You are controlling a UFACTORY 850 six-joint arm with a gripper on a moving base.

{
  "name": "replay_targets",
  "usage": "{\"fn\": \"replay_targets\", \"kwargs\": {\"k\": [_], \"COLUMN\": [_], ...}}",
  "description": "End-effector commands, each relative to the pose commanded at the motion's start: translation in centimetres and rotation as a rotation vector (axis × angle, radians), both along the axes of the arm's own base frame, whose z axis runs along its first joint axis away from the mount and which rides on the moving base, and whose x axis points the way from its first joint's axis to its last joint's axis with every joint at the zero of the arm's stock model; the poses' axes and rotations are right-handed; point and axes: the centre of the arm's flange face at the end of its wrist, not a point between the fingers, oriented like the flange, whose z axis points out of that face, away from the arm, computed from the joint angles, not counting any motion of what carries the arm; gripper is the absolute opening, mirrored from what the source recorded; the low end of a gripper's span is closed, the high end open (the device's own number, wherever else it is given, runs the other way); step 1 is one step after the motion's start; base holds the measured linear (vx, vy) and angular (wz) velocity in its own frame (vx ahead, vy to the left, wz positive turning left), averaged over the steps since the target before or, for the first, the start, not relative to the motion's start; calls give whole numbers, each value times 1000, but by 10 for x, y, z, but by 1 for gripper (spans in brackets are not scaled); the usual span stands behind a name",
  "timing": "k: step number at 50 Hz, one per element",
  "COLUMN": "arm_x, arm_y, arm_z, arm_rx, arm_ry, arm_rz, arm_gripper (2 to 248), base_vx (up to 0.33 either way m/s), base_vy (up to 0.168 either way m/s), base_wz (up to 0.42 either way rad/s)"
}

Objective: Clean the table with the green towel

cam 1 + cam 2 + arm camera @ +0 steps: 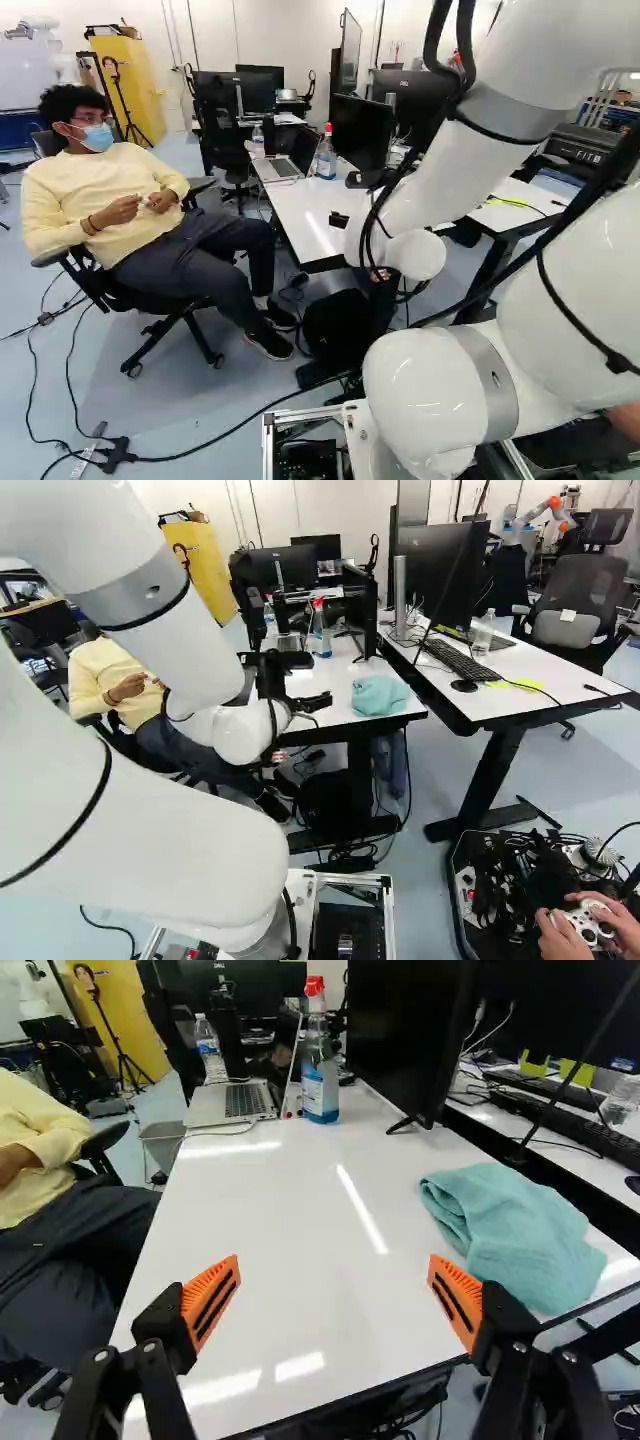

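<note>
Green towel lies bunched on the table, at the edge next to the 2nd table. You get it in R base + wrist views; in L base view your arm blocks it. Your gripper is over the tabletop, jaws wide apart w/ tabletop visible btwn them; towel's ahead of it, off to one side.

Wrist view gives you the laptop keys clearly, plus spray bottle w/ red nozzle + blue liquid, standing just beside it. R base only: another robot far back, crate of cables on the floor.

Surface: white, glossy, light streaks. Dark monitor stands on it near the 2nd table. Keyboard + mouse on the 2nd table. Yellow cabinet at the back. FYI a person sits right beside the table.

Labels: you've a white one on the spray bottle, big lettering on the black case (L base only).
</note>
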Motion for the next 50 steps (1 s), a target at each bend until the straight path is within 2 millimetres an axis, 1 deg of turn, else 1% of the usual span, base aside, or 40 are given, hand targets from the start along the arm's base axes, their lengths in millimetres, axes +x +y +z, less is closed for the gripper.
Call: {"fn": "replay_targets", "kwargs": {"k": [20, 50], "arm_x": [-13, -14], "arm_y": [6, 7], "arm_z": [-6, -7], "arm_rx": [-2, -3], "arm_ry": [-20, -21], "arm_rz": [27, 29], "arm_gripper": [247, 247], "base_vx": [0, 0], "base_vy": [0, 0], "base_wz": [0, 0]}}
